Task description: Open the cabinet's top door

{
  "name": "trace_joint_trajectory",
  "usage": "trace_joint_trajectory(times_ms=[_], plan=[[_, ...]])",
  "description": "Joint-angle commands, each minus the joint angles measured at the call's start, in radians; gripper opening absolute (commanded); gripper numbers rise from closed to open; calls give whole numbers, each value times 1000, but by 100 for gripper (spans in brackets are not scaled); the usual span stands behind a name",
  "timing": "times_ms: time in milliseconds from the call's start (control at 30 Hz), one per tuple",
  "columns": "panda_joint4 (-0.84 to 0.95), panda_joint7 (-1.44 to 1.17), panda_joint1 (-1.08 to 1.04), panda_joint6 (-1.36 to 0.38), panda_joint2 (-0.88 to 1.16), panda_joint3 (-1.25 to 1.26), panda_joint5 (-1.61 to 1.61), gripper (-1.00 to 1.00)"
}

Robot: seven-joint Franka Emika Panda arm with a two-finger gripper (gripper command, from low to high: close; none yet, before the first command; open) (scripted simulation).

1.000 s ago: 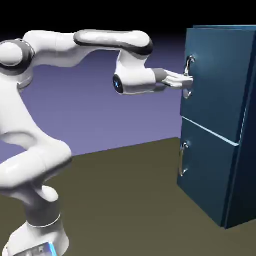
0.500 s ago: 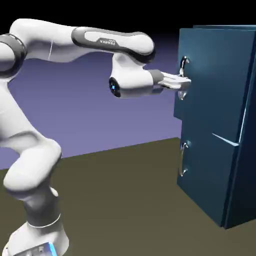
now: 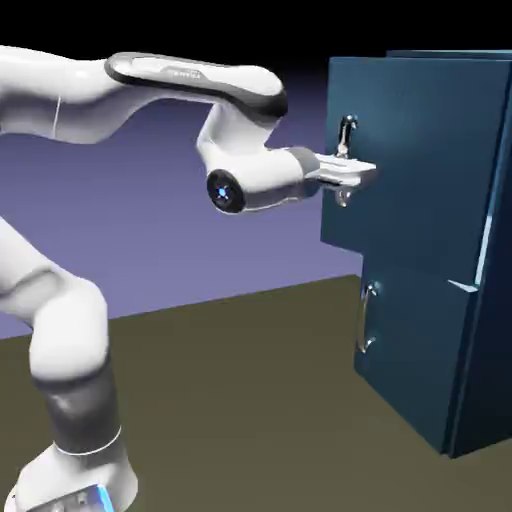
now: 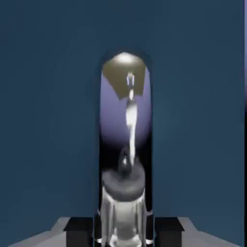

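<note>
The pincer (image 3: 348, 172) was closed around the silver handle (image 3: 347, 130) of the top door (image 3: 415, 150), which stood ajar at the upper part of the cabinet (image 3: 410, 370), its free edge out beyond the lower door (image 3: 415, 345). The smooth, curved bar could have slipped from the fingers if the arm (image 3: 190, 85) pulled straight back instead of following the hinge's arc. Compared with the earlier exterior views, the door had swung farther out and the arm had drawn back with it.

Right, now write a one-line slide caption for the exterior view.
Hand closed on the upper handle, the cabinet's top door standing partly open.
</note>
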Motion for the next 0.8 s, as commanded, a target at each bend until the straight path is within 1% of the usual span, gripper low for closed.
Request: trace_joint_trajectory(times_ms=[0, 200, 367, 567, 767], plan=[[-15, 25, 6, -26, -13, -23, -42, -100], [-82, 151, 15, -213, -80, -170, -303, -100], [-92, 221, -2, -419, -95, -313, -516, -100], [-37, 252, -10, -680, -45, -486, -722, -100], [79, 247, 17, -941, 65, -654, -867, -100]])
